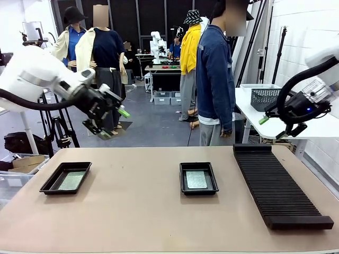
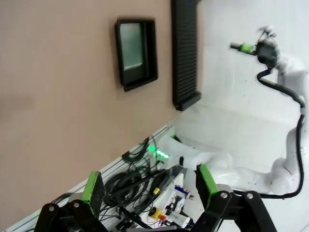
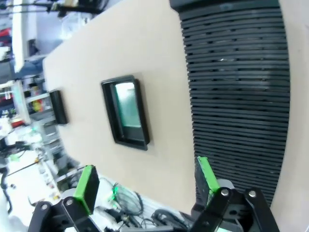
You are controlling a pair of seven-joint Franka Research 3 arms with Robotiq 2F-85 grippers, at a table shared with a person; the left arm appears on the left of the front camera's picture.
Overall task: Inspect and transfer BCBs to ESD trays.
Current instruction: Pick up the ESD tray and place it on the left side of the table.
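Observation:
Two black ESD trays lie on the tan table, and each holds a green BCB. The left tray (image 1: 48,184) carries one board (image 1: 71,181); the middle tray (image 1: 198,165) carries another (image 1: 196,180). My left gripper (image 1: 114,124) hangs open and empty high above the table's far left. My right gripper (image 1: 276,126) is also raised, open and empty, beyond the far right corner. In the left wrist view, the open fingers (image 2: 92,186) frame the distant middle tray (image 2: 137,79). From the right wrist, that tray (image 3: 110,116) and its board (image 3: 128,104) lie past the open pads (image 3: 205,174).
A long black ribbed rack (image 1: 278,182) lies along the table's right side. A person (image 1: 214,74) stands at the far edge, hands away from the table. A dark mesh basket (image 1: 265,96) sits on a white side table behind.

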